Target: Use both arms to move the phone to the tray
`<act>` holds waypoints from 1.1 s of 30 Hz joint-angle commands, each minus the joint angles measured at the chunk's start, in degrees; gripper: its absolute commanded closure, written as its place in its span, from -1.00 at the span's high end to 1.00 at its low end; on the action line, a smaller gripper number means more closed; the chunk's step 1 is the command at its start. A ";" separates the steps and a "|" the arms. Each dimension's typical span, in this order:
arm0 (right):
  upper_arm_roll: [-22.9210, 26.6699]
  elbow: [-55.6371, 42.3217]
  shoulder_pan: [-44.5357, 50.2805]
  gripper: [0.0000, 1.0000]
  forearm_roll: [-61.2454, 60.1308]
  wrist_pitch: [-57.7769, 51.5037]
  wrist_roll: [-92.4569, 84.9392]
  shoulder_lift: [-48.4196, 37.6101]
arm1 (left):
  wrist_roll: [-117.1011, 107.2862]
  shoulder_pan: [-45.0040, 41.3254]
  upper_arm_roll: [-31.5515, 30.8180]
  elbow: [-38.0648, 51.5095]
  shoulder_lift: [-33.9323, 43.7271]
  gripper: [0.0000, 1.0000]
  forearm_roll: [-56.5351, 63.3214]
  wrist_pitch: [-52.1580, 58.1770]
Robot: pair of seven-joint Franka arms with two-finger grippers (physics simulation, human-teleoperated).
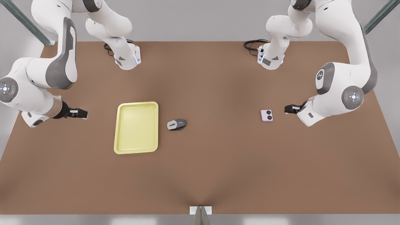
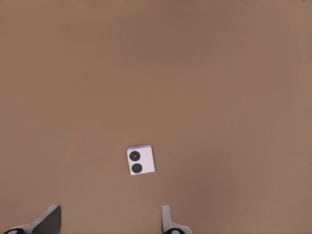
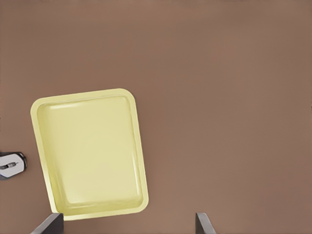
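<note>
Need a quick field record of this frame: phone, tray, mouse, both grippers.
phone: flat on table, front view's right, circles up
tray: on table, front view's left, nothing in it
mouse: on table between tray and phone, beside tray
left gripper: open, above table near phone, holding nothing
right gripper: open, above table near tray, holding nothing

A mouse on a brown table

You see a grey and black computer mouse [image 1: 177,124] lying flat near the middle of the brown table [image 1: 218,162]. Black cables [image 1: 251,45] curl at the far edge of the table. A small pale bracket [image 1: 200,210] sits at the near edge, in the middle.
</note>
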State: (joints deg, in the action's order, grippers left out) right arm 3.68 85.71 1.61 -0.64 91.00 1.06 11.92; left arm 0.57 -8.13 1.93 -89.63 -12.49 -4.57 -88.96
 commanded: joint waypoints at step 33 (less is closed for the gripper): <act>0.02 -1.77 -0.03 1.00 -0.41 7.18 1.22 1.52 | -7.16 -5.32 1.41 -46.42 -3.33 1.00 0.08 -58.35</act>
State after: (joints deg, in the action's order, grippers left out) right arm 3.68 83.96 1.59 -1.01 98.26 2.20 13.53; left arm -4.87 -13.45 3.34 -135.81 -15.82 -4.60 -146.04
